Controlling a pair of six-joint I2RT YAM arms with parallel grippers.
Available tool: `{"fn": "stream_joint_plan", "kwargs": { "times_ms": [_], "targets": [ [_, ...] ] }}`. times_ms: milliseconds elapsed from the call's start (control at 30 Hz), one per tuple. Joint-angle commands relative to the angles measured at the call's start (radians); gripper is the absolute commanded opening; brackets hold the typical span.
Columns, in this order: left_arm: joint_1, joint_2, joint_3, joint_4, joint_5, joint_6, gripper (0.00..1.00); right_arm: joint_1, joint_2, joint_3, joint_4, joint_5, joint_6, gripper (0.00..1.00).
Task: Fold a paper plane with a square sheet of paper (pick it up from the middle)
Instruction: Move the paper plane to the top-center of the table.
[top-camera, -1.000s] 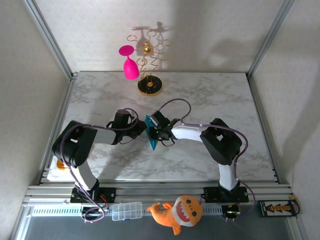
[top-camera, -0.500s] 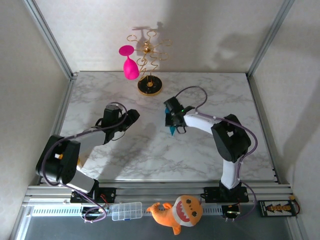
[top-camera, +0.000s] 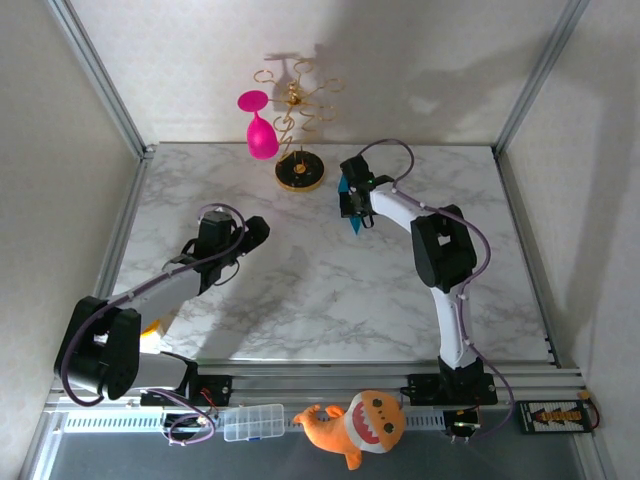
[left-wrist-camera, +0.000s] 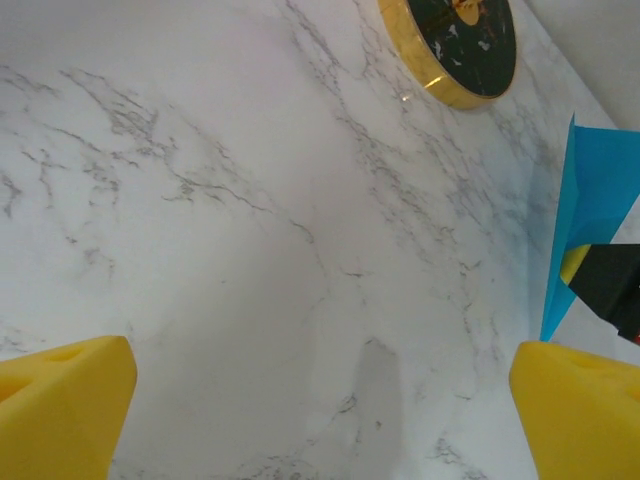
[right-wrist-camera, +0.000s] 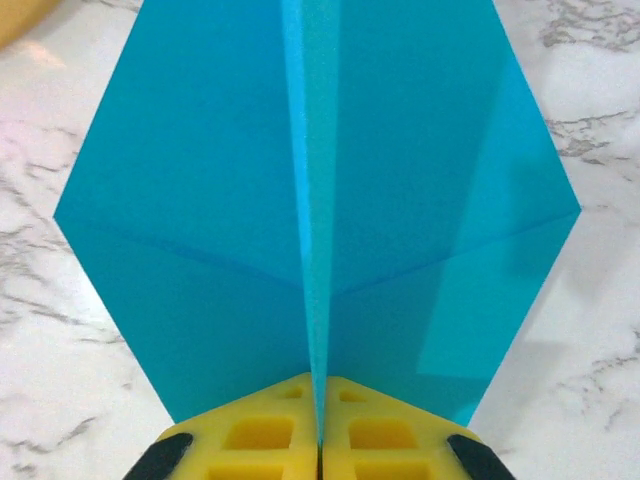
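Right gripper (right-wrist-camera: 320, 440) clamps paper plane (right-wrist-camera: 320, 200) by its centre fold, leaving wings free, near table's 12 o'clock; left gripper (left-wrist-camera: 320, 405) wide open, empty.

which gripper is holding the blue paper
The right gripper: its jaws are shut on the folded blue paper, while the left gripper has jaws wide open and empty.

The top camera looks down from behind on the whole table (top-camera: 300, 290). The left wrist camera looks low across it; the right one sits close to the paper plane (right-wrist-camera: 315, 200), shared by all 3 views.
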Motion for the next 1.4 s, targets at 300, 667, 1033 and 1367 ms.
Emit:
{"fn": "stream_joint_plan", "kwargs": {
  "times_ms": [300,667,1033,1367],
  "targets": [
    [0.007,0.017,-0.017,-0.013,0.006,0.019,0.99,-0.026,0.081,0.055,-0.057,-0.037,0.037,0.15],
    [0.008,0.022,-0.017,-0.015,0.014,0.02,0.99,-0.026,0.1,0.049,-0.065,-0.011,0.072,0.23],
    [0.007,0.047,-0.014,-0.005,0.029,0.015,0.99,-0.026,0.133,0.014,-0.073,0.034,0.192,0.28],
    [0.008,0.055,-0.013,0.002,0.042,0.006,0.99,-0.02,0.116,0.065,-0.081,0.036,0.188,0.31]
  ]
}}
